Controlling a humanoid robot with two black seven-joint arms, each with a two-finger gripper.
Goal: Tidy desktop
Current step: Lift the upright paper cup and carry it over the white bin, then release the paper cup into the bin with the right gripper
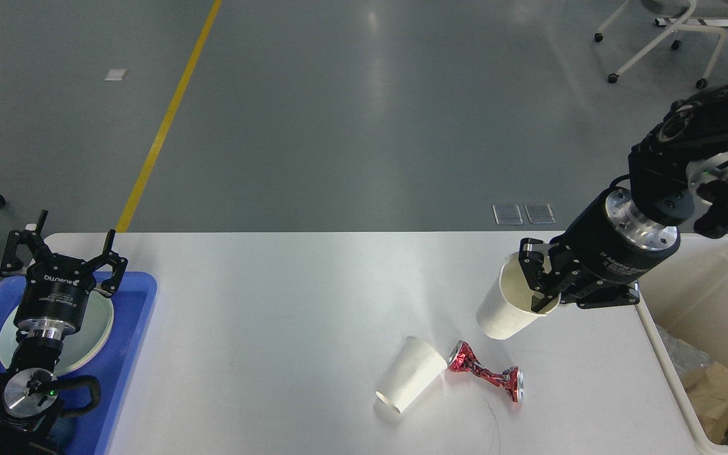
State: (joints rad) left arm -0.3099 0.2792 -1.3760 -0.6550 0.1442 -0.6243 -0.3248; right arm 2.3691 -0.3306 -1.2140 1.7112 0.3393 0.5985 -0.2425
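The white desktop (288, 303) fills the lower middle of the frame. At right, a paper cup (508, 309) is gripped by its rim in the closed right gripper (544, 278), above the desktop. Lower down, a second cup (409, 374) lies tipped beside a crushed red can (485, 374). At left, the left gripper (64, 253) is held spread wide, empty, over a blue tray (130, 354).

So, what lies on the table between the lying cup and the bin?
In the head view, only the crushed red can lies there; the rest is bare table.
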